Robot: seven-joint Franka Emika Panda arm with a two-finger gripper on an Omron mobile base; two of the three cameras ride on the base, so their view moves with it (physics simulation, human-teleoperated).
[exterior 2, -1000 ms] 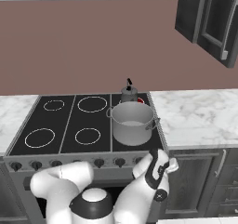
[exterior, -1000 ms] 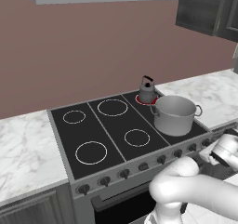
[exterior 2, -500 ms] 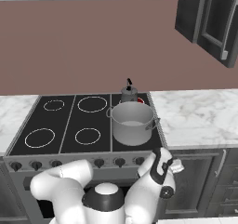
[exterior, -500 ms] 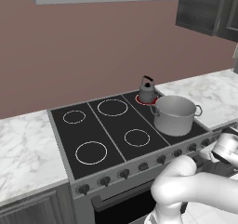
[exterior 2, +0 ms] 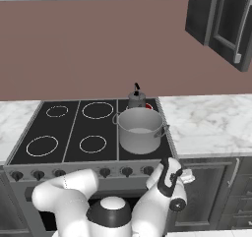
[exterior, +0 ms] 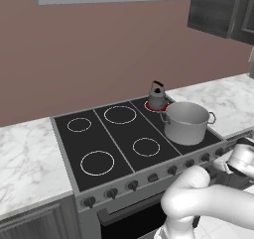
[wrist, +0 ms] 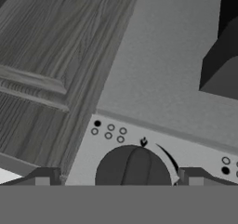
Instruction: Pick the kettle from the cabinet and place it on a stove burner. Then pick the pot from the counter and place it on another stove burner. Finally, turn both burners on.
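Below the stove front, arm (exterior 2: pixel 162 192) has shifted slightly.

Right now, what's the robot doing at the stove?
The kettle sits on a back burner that glows red, and the pot stands on the burner in front of it. The robot's arm reaches down to the stove's front, with its open fingers on either side of a dark knob, probably to turn on the pot's burner.
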